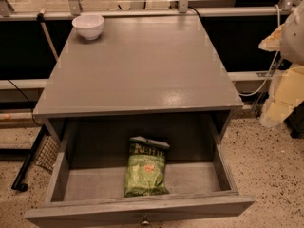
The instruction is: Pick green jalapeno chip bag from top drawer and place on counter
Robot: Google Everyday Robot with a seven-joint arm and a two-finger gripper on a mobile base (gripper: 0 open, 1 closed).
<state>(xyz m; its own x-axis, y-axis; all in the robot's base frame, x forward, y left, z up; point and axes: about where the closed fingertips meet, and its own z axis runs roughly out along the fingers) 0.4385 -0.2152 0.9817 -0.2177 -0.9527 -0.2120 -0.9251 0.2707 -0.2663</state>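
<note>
Tool point(286, 94) beyond table's point(142, 65) right edge, state cannot tell. Green jalapeno chip bag point(146, 171) lies in top drawer point(199, 204): crinkly film may slip.

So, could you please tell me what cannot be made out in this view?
Camera view:
- Gripper: only pale blurred shapes at the right edge, cut off by the frame.
- Green jalapeno chip bag: lettering on its dark band too blurred to read.
- Top drawer: knob cut by the bottom edge; front panel hides the nearest floor.
- White bowl on the counter: its near wall hides most of the inside.
</note>
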